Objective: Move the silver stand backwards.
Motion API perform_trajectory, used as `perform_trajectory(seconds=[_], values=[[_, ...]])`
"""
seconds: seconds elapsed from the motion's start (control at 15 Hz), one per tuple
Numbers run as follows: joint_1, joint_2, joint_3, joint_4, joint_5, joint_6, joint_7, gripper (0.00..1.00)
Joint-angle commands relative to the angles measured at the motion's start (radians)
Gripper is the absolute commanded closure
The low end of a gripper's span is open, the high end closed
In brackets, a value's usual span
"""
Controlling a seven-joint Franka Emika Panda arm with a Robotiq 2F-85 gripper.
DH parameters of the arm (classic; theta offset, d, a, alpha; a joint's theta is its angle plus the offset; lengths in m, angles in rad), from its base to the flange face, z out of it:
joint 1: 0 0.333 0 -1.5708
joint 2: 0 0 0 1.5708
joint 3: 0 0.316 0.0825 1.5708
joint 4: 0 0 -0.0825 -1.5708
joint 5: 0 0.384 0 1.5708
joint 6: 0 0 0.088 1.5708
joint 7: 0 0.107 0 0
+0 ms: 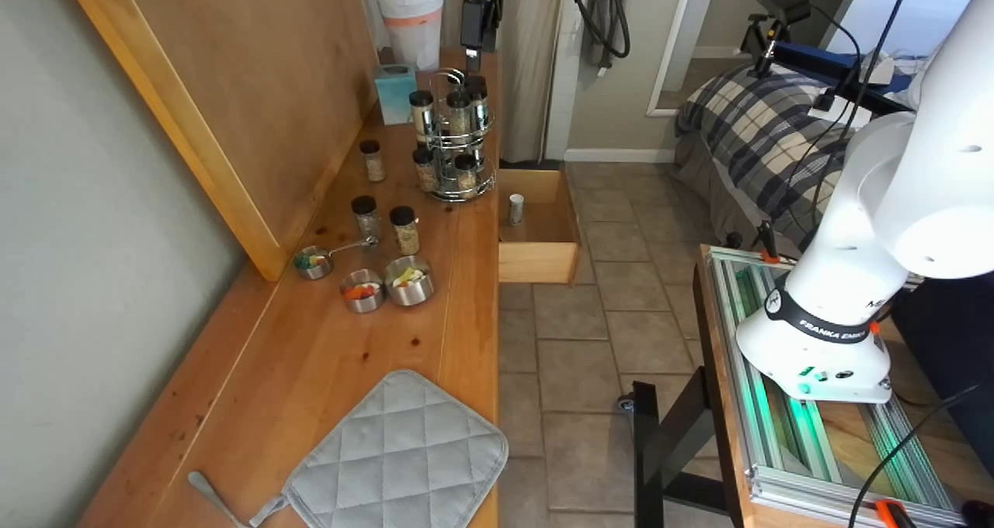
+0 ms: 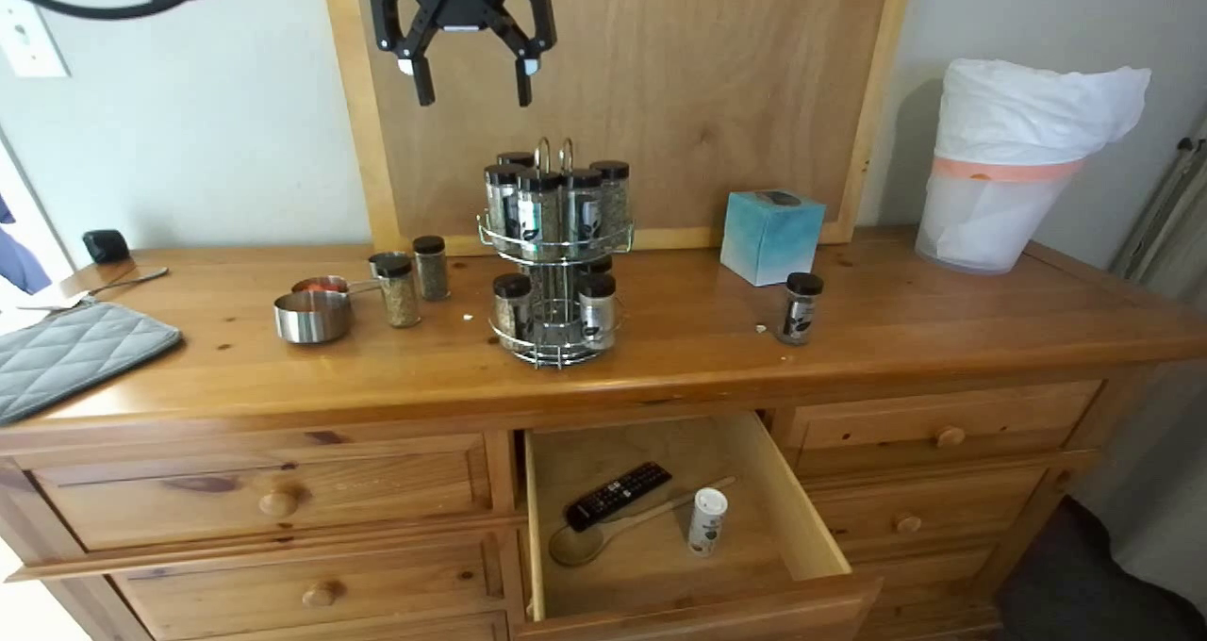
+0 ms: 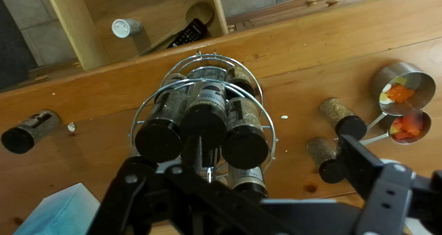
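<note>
The silver stand [image 2: 550, 353] is a two-tier chrome wire spice rack with two loop handles, holding several black-lidded jars [image 2: 539, 212]. It stands upright near the front edge of the wooden dresser top, just behind the open drawer. It also shows in an exterior view [image 1: 464, 140] and, from above, in the wrist view [image 3: 207, 81]. My gripper [image 2: 474, 94] is open and empty, pointing down, above the stand and partly off to one side; it also shows at the top of an exterior view [image 1: 473, 58]. In the wrist view, one finger of my gripper [image 3: 271, 141] overlaps the jar lids and hides part of the handles.
A wooden board [image 2: 660, 104] leans behind the stand. A blue tissue box [image 2: 773, 236], a loose jar [image 2: 798, 311], two more jars [image 2: 400, 292], metal measuring cups [image 2: 313, 319] and a grey potholder [image 2: 75, 349] lie around it. The open drawer [image 2: 801, 518] juts out in front.
</note>
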Motion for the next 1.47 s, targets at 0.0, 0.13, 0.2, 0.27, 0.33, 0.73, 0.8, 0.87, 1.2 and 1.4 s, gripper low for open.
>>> perform_trajectory(seconds=[0.0,0.13,0.2,0.27,0.33,0.73,0.8,0.87,1.2,1.4], values=[[-0.028,0.081,0.020,0.096,0.028,0.006,0.011,0.00],[-0.034,0.116,0.022,0.130,0.023,0.015,0.024,0.00],[-0.037,0.132,0.024,0.142,0.028,0.022,0.029,0.00],[-0.040,0.146,0.026,0.154,0.032,0.027,0.034,0.00],[-0.043,0.159,0.030,0.163,0.038,0.035,0.036,0.00],[-0.048,0.221,0.053,0.199,0.045,0.066,0.050,0.03],[-0.049,0.227,0.056,0.203,0.045,0.070,0.052,0.05],[-0.049,0.233,0.059,0.207,0.045,0.073,0.054,0.08],[-0.052,0.241,0.058,0.222,0.032,0.066,0.074,0.21],[-0.052,0.243,0.056,0.222,0.022,0.067,0.085,0.16]])
